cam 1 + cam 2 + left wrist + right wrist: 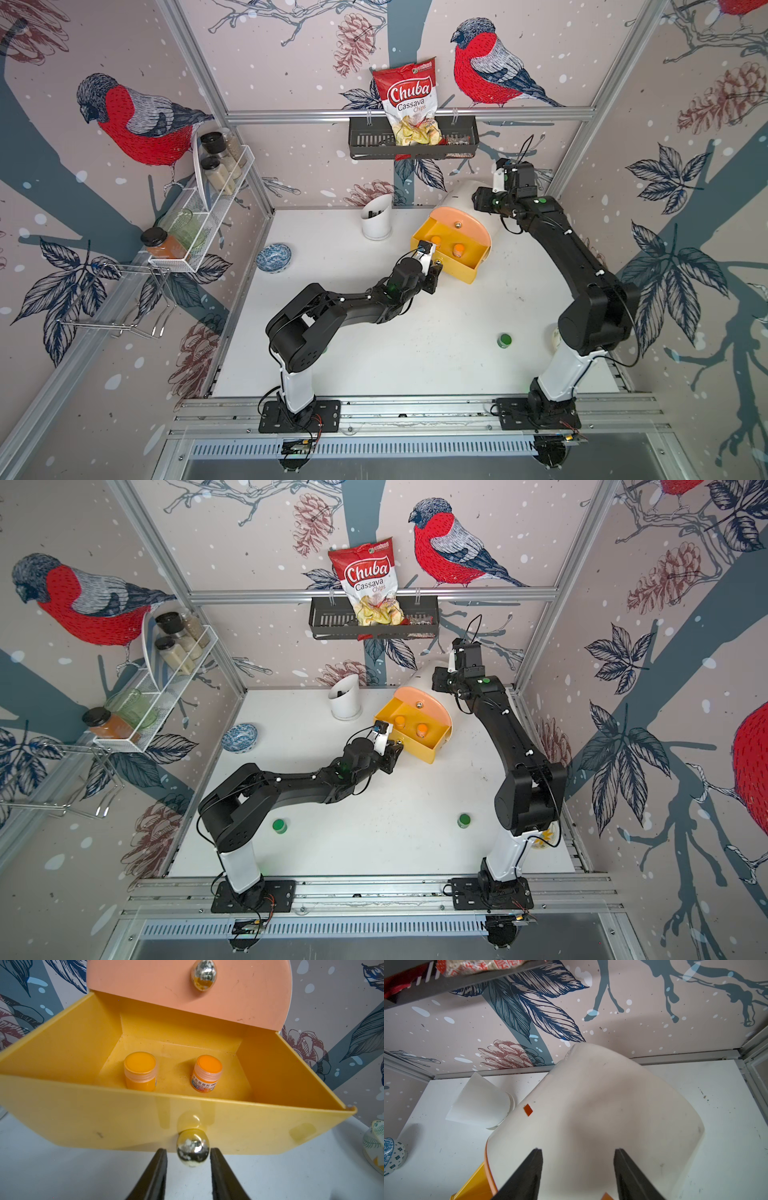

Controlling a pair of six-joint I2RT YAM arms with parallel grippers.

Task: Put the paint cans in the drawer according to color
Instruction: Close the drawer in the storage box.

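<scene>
The drawer (461,195) is a white chest at the back right, with its yellow drawer (104,1122) pulled out under the peach front (166,991). Two orange paint cans (140,1071) (206,1073) stand upright inside it, and both top views show them. My left gripper (189,1149) is open narrowly around the yellow drawer's metal knob (193,1138), with a small gap on one side. My right gripper (578,1149) is open over the chest's white top (602,1105), with nothing between its fingers. Two green paint cans (279,825) (464,820) stand on the table near the front.
A white slant-topped cup (376,222) stands left of the chest, and a blue bowl (273,257) sits at the table's left edge. A white patterned pot (544,838) is half hidden behind the right arm. A wire rack with jars (208,199) and a black basket (365,141) hang on the walls.
</scene>
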